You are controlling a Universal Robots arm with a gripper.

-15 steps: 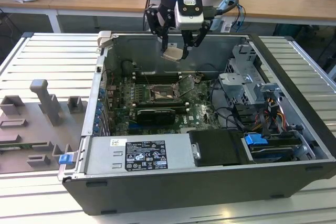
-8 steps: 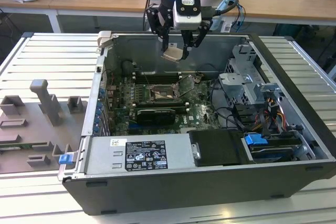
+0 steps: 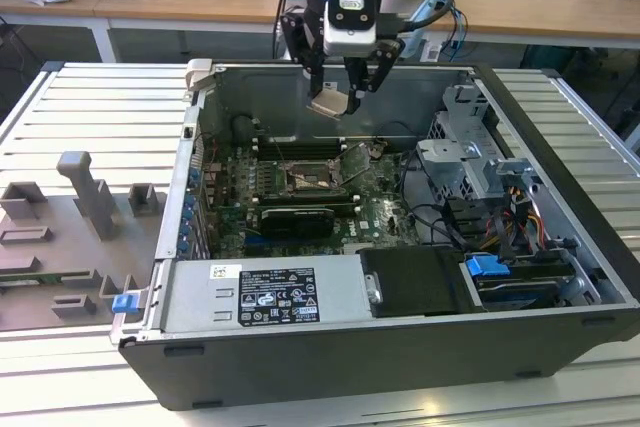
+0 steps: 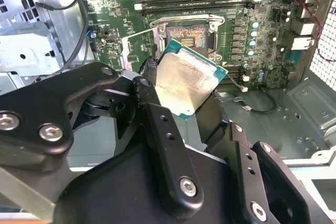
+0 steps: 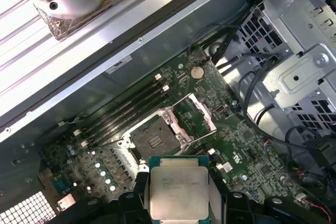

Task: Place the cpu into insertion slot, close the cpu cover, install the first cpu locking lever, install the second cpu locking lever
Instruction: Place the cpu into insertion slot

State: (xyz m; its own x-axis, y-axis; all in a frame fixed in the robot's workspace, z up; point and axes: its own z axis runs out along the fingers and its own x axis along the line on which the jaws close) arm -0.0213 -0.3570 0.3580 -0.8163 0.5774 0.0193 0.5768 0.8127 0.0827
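Clenching on the cpu, a small flat square chip with a silvery-grey metal lid and a green rim; pinching it by two opposite edges between the black fingers of the gripper; carrying it tilted, lid showing in both wrist views; judging it light and rigid yet fragile, with a smooth, slippery top, so favouring an edge grip and sparing the contact face; holding it in the air, clear of the green circuit board; hovering, in the exterior view, at about twelve o'clock of the insertion slot, a small square socket with a dark centre and a silver metal rim, lying bare; seeing the cpu cover, a thin square silver frame plate with a large window, swung open on its hinge beside that socket, at about two o'clock of it in the exterior view; reaching straight down from above into the open black metal computer case, wrist vertical, fingers angling inward toward the chip.
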